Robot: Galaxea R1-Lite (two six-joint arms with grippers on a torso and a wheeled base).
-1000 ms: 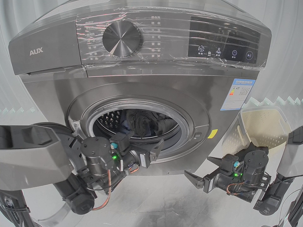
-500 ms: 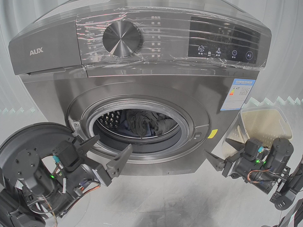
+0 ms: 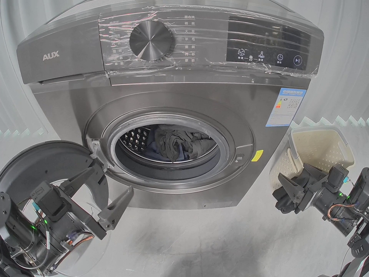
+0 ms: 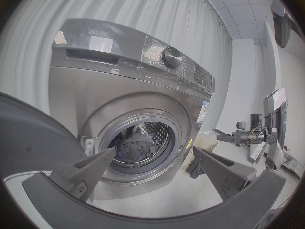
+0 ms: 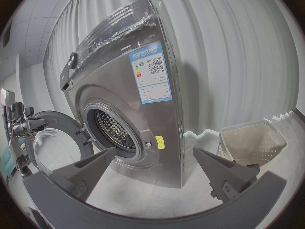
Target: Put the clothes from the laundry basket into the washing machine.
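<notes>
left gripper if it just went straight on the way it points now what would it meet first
Probably the washing machine: the open left gripper aims at the lower rim of its opening, and if it clears that, the dark clothes inside come next. Depth is unclear.

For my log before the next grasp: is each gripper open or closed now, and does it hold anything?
Left gripper: open, holding nothing.
Right gripper: open, holding nothing.

the washing machine (image 3: 246,104) is brushed metal with a soft sheen, with crinkled glossy plastic film (image 3: 207,64) across its top. the clothes (image 3: 178,141) are limp matt cloth, and the laundry basket (image 3: 326,147) is matt perforated plastic.
</notes>
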